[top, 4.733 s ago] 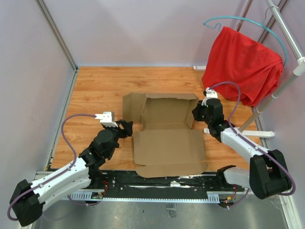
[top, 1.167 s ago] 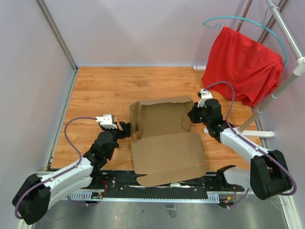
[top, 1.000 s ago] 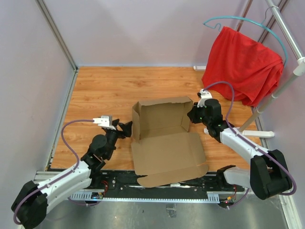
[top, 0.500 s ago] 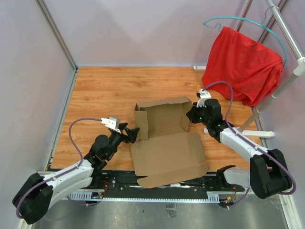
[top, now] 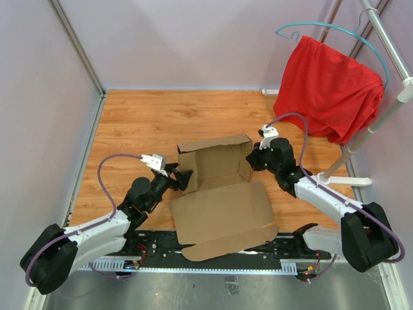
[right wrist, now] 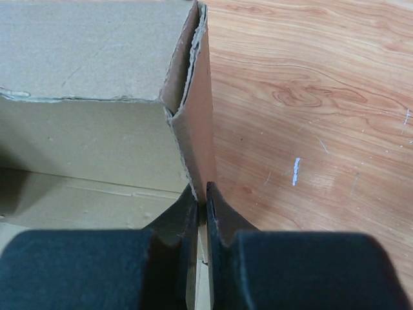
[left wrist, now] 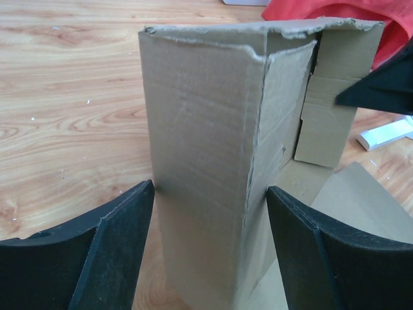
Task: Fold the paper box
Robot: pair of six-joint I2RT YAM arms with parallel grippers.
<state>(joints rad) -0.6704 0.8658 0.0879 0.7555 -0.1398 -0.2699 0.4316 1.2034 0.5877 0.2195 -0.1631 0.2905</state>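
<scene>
Tightly pinching the right side wall of the paper box (top: 222, 206) with the right claw (right wrist: 200, 194); straddling its upright left wall with the wide-spread left claw (left wrist: 210, 187).

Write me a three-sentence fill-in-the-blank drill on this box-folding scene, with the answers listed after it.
1. The right gripper is ___ on the right side wall of the paper box.
2. The left gripper is ___ and straddles the box's raised left wall.
3. The hanging cloth is ___ in colour.

Missing words: shut; open; red.
</scene>
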